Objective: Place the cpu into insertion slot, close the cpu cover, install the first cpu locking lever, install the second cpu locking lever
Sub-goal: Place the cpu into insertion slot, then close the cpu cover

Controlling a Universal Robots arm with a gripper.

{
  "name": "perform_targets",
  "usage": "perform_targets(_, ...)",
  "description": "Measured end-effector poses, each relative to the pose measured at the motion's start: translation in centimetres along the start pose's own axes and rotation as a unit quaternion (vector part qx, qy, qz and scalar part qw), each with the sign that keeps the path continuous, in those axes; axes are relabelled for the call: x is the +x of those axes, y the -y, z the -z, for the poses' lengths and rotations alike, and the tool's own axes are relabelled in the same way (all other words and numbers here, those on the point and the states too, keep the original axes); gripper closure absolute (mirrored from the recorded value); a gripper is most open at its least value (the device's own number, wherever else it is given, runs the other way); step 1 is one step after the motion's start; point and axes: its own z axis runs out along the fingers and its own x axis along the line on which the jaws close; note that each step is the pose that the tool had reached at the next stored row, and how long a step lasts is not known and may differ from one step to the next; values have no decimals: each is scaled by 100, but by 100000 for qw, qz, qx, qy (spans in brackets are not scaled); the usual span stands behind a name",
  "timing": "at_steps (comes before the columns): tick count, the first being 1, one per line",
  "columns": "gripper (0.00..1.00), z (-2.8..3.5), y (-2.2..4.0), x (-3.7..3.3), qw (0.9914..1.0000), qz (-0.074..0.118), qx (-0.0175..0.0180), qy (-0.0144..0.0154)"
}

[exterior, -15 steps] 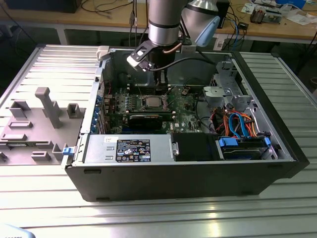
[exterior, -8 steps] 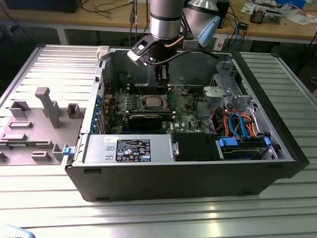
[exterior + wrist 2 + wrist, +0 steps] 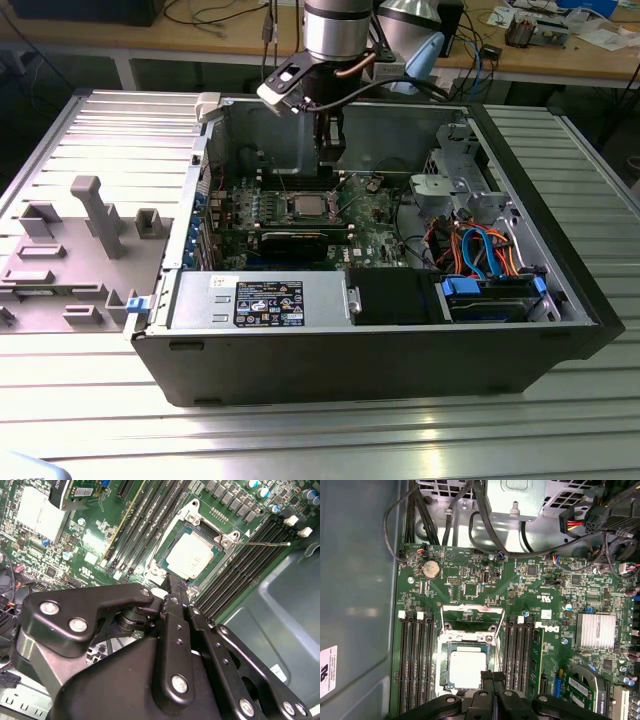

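1. An open black and grey computer case (image 3: pixel 350 350) lies on its side on a ribbed silvery metal desk (image 3: pixel 300 430). Its green motherboard (image 3: pixel 375 215) faces up.
2. The black two-fingered claw (image 3: pixel 330 162) hangs from the arm inside the case, over the board.
3. In both wrist views the claw (image 3: pixel 172 582) (image 3: pixel 493 676) has its fingers pressed together, with nothing between them. Its tips are near one edge of the socket, and whether they touch anything cannot be told.
4. The small flat square cpu with a pale silvery top (image 3: pixel 467 667) (image 3: pixel 192 555) (image 3: pixel 305 207) lies flat inside the square dark insertion slot with a silvery metal rim (image 3: pixel 442 660).
5. In the first wrist view the thin silvery cpu cover, a frame plate with a cut-out middle (image 3: pixel 472 614), is flipped open. It lies on the far side of the slot from the claw and leaves the chip uncovered.
6. In the second wrist view a thin metal locking lever rod (image 3: pixel 260 543) sticks out sideways from a corner of the slot, across the long black memory slots (image 3: pixel 240 572).
7. A grey moulded fixture (image 3: pixel 95 215) stands on the desk at the exterior view's left, beside the case.
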Motion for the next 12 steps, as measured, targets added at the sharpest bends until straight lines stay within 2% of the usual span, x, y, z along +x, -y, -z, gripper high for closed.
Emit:
perform_targets(11,89,7,-3,-1,100000,-1,11,18)
perform_targets(12,89,10,-7,-2,100000,4,8,-58)
